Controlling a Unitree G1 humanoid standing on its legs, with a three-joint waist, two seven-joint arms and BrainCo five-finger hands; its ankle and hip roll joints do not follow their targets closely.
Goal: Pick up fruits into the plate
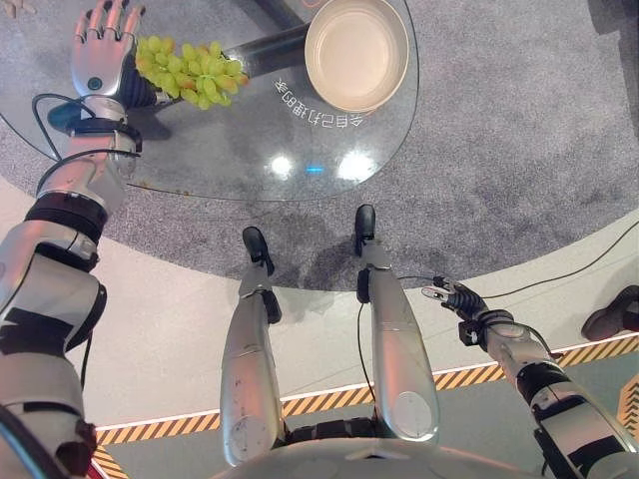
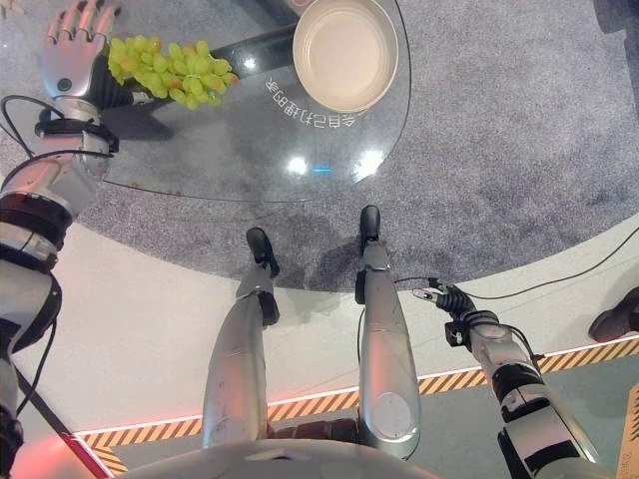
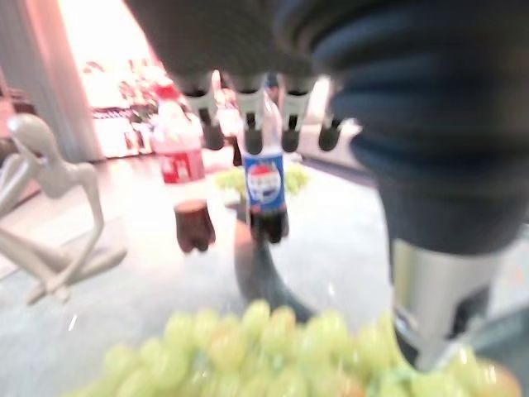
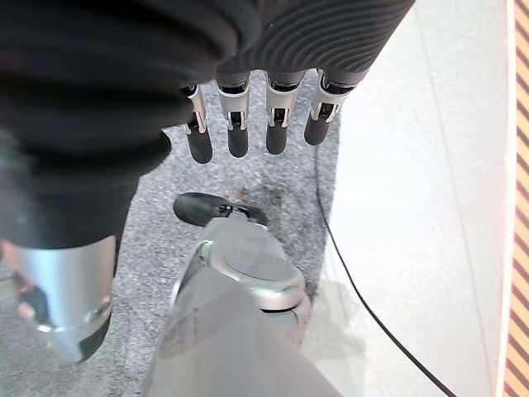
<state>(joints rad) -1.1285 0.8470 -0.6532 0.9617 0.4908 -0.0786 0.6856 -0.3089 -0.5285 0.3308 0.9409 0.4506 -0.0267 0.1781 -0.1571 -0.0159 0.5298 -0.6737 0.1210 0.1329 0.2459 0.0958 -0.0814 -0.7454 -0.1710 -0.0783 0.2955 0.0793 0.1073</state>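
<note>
Lying on the round glass tabletop (image 1: 250, 150), the bunch of green grapes (image 1: 190, 70) is a loose, long cluster of pale yellow-green berries, a few tinged amber at one end. It sits just beside the left hand (image 1: 100, 50), below the thumb side of its wrist cover; that hand's fingers are spread straight and hold nothing. Further from the hand, past the grapes, stands the empty cream plate (image 1: 356, 52). Beyond the left fingertips, a cola bottle (image 3: 266, 186) and a red-labelled bottle (image 3: 178, 145) stand. The right hand (image 1: 454, 297) hangs low beside the tabletop, fingers relaxed, empty.
</note>
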